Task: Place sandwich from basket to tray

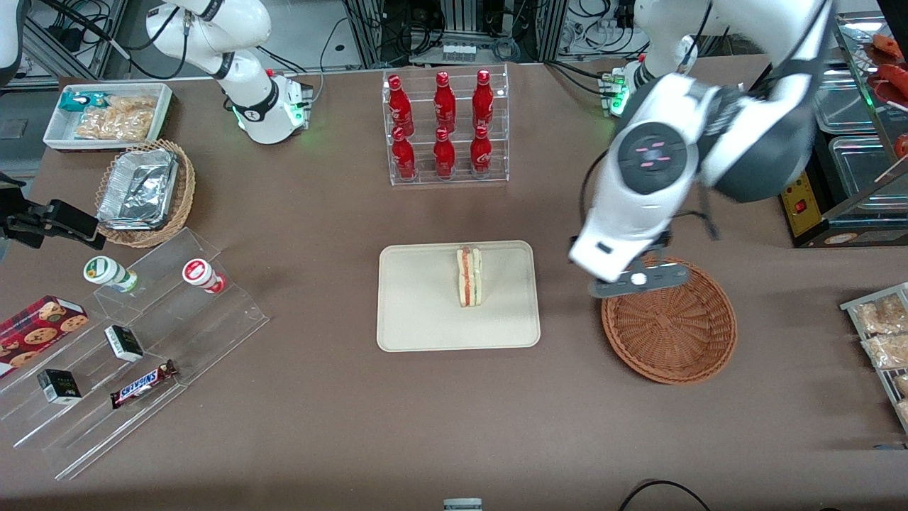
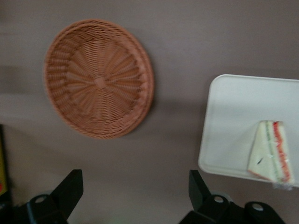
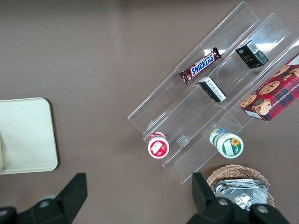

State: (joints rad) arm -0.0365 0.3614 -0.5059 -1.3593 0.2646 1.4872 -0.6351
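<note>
One sandwich [image 1: 469,276], a pale wedge with red and green filling along its edge, lies on the tray [image 1: 418,312], in the part of it toward the working arm's end of the table; nothing touches it. One tray, cream-beige with rounded corners, sits near the middle of the table [image 1: 454,440]. One reddish-brown wicker basket [image 1: 674,333] stands beside the tray toward the working arm's end, apart from it, with nothing in it. One gripper [image 2: 135,193] hangs above the table with its two dark fingers [image 2: 69,189] spread wide apart and holding nothing; in the front view the wrist covers the basket's rim on the side farther from the camera. The working arm [image 1: 642,206] reaches down over that rim from its base, forearm angled and wrist pointing downward. Six red bottles [image 1: 443,124] stand in a clear rack, three on each of two tiers, farther from the front camera than the tray. Toward the parked arm's end: one tan wicker basket of foil containers [image 1: 142,190]; one white bin of snack packets [image 1: 106,113]; one clear stepped stand [image 1: 135,355] bearing two small cups [image 1: 204,275], two small dark boxes [image 1: 123,342], one Snickers bar [image 1: 142,384] and one red cookie box [image 1: 39,328]. Bagged pastries [image 1: 883,330] lie at the table's edge toward the working arm's end.
</note>
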